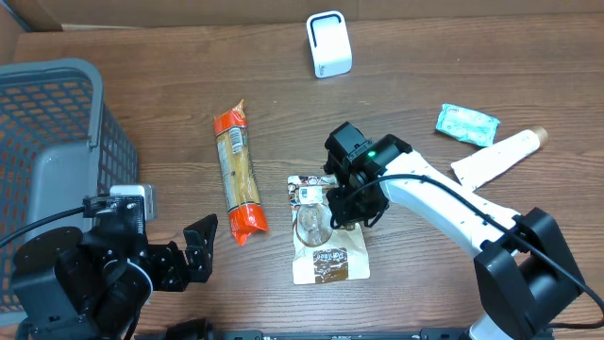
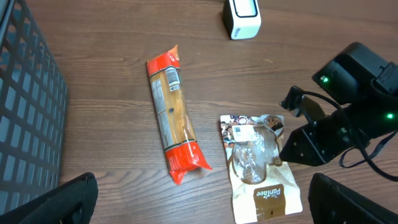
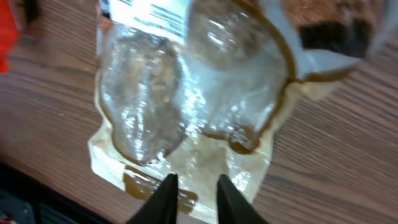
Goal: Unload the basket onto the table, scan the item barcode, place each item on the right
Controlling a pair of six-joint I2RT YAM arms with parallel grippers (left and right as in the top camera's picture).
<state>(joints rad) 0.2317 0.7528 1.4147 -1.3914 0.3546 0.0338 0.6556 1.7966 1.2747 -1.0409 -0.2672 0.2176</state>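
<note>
A cream and brown pouch with a clear window lies flat on the table's centre, its white barcode label at the far end. My right gripper hovers over the pouch's right side. In the right wrist view its fingers stand slightly apart just above the pouch, so the right gripper is open with nothing between them. The white scanner stands at the back. My left gripper rests wide open and empty at the front left; its view shows the pouch and the scanner.
An orange pasta packet lies left of the pouch. A grey mesh basket fills the far left. A teal packet and a white tube lie at the right.
</note>
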